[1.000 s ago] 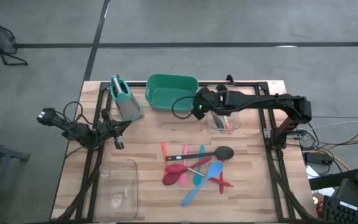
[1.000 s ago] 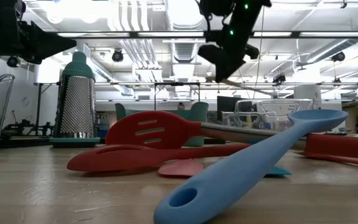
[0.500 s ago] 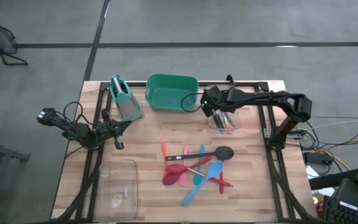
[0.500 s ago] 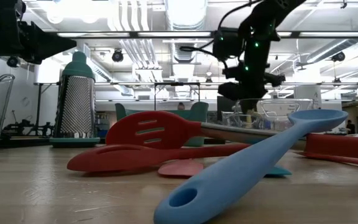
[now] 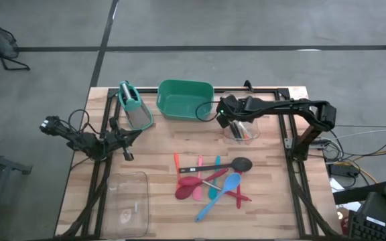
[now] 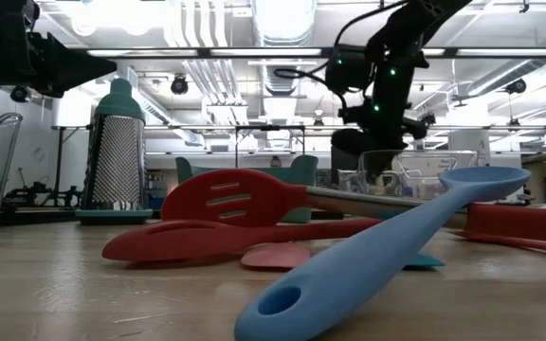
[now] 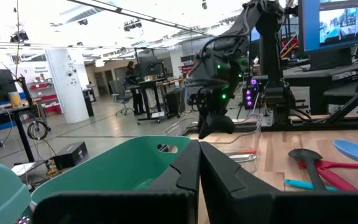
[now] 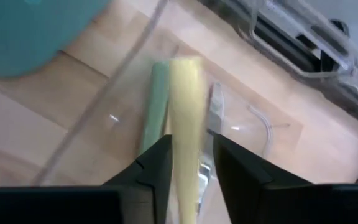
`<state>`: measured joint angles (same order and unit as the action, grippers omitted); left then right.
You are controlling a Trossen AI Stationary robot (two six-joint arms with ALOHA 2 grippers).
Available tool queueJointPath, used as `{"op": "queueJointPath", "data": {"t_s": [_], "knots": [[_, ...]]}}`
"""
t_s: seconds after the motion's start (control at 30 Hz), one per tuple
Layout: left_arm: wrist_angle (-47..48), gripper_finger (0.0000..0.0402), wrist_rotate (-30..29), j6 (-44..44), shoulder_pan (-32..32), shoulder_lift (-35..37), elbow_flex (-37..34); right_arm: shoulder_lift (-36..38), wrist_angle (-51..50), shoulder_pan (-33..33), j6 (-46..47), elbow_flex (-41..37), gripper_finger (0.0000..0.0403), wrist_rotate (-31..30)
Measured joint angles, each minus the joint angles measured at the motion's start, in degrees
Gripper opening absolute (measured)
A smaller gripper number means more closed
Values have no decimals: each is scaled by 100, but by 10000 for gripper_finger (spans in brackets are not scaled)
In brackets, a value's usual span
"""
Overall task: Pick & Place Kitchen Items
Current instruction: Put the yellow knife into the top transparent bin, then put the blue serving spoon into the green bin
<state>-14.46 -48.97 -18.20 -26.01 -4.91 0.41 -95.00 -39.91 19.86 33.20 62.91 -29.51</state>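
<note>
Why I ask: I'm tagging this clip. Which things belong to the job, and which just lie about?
Job: yellow-handled tool at the right gripper, over the far clear bin; blue spoon; red slotted spatula; black ladle; other utensils in that pile.
Lying about: grater; green tub; near clear bin; left gripper, parked, shut.

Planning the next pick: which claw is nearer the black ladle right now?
Right. The right claw hangs over the clear bin, just beyond the black ladle. The left claw waits across the table, near the grater.
</note>
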Motion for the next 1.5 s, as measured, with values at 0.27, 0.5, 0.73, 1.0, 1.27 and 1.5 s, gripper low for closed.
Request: {"op": "queueJointPath", "data": {"t_s": [0.27, 0.5, 0.73, 1.0, 1.27, 1.5], "knots": [[0, 12, 0, 0, 0, 0, 1, 0, -13, -148, -302, 352, 188, -6], [0, 12, 0, 0, -1, 0, 1, 0, 2, -564, -439, 564, 220, -9], [0, 12, 0, 0, 0, 0, 1, 0, 42, -951, -528, 645, 239, -45], [0, 12, 0, 0, -1, 0, 1, 0, 65, -1239, -641, 641, 256, -47], [0, 12, 0, 0, 1, 0, 0, 0, 113, -1466, -935, 670, 266, 122], [0, 12, 0, 0, -1, 0, 1, 0, 121, -1872, -1825, 769, 258, 1343]]}}
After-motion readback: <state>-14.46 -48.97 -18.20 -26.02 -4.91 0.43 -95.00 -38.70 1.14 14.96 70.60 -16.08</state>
